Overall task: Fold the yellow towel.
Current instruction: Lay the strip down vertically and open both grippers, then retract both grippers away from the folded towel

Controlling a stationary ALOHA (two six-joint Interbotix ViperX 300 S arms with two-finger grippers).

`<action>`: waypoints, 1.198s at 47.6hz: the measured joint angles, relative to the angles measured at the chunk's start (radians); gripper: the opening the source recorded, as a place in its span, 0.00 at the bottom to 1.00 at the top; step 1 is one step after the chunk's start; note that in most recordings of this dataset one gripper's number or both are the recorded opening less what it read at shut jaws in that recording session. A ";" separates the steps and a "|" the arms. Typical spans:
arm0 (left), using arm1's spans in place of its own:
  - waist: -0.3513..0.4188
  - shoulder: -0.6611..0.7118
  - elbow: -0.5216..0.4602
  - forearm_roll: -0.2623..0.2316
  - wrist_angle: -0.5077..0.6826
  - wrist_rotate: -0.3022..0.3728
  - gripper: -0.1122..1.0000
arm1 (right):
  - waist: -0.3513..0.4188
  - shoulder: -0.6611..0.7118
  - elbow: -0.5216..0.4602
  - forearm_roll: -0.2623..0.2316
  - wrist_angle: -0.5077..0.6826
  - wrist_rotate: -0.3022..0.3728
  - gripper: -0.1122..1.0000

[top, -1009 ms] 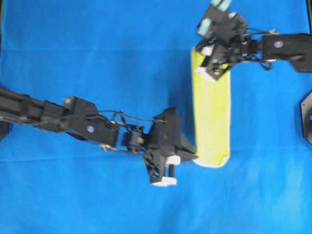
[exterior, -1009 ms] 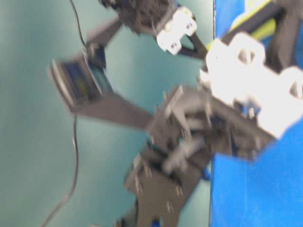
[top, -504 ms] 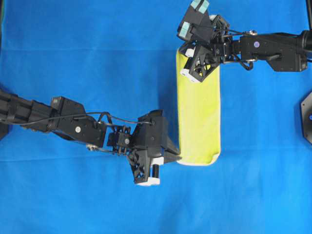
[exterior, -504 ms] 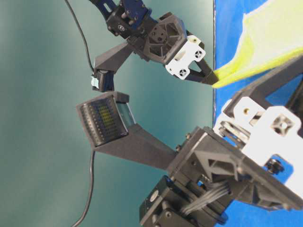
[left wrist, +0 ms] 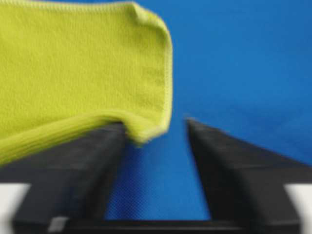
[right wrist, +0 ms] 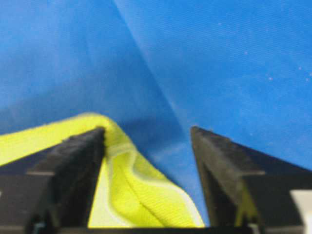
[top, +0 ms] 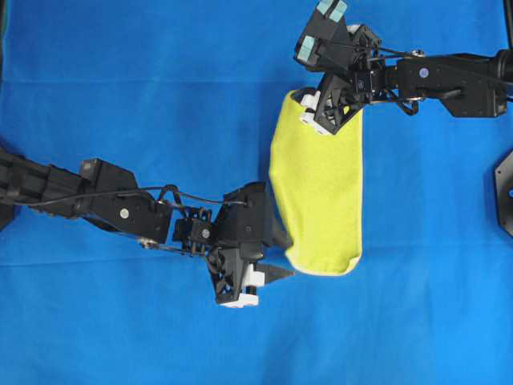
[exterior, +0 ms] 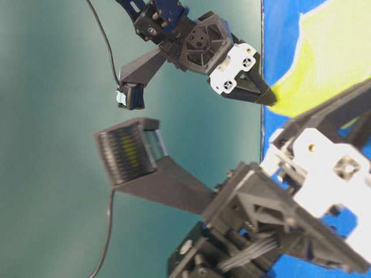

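Yellow-green microfibre, folded into a long band, lies on the blue cloth (top: 144, 96) that covers the table, stretched between the two black arms; the yellow towel (top: 321, 192) runs from the right gripper (top: 314, 112) at its far end down to the left gripper (top: 272, 261) at its near end; seen from overhead, its left side bulges outward while its right side runs straight, and the near end shows a paler stitched hem with a rounded corner; the left gripper sits just beside the towel's near left corner, its two dark fingers (left wrist: 234, 170) spread apart with blue cloth showing in the gap between them; in the left wrist view the towel's hemmed corner droops against the inner face of one finger, and the other finger stands clear of the fabric; the right gripper hovers over the towel's far end, its fingers (right wrist: 229, 170) likewise spread wide; in the right wrist view a rumpled fold of yellow fabric lies between them, resting against one finger and apart from the other; neither gripper pinches the towel; the table-level view shows the right gripper's fingertips at the towel's edge, with the left arm's wrist blurred in the foreground.
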State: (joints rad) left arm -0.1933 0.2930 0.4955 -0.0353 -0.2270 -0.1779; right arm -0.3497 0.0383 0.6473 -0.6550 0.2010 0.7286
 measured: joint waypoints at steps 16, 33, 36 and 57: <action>0.012 -0.110 0.044 -0.002 0.127 0.006 0.86 | 0.015 -0.028 0.008 0.000 0.011 0.000 0.67; 0.077 -0.304 0.147 0.003 0.153 0.023 0.86 | 0.063 -0.209 0.100 0.000 0.051 0.000 0.67; 0.097 -0.330 0.172 0.003 0.137 0.023 0.86 | 0.066 -0.245 0.126 0.000 0.051 0.002 0.67; 0.232 -0.466 0.371 0.003 -0.092 0.032 0.85 | 0.130 -0.560 0.371 0.005 -0.060 0.017 0.67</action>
State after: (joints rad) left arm 0.0383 -0.1733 0.8667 -0.0322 -0.3191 -0.1457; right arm -0.2194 -0.5216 1.0186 -0.6504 0.1411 0.7455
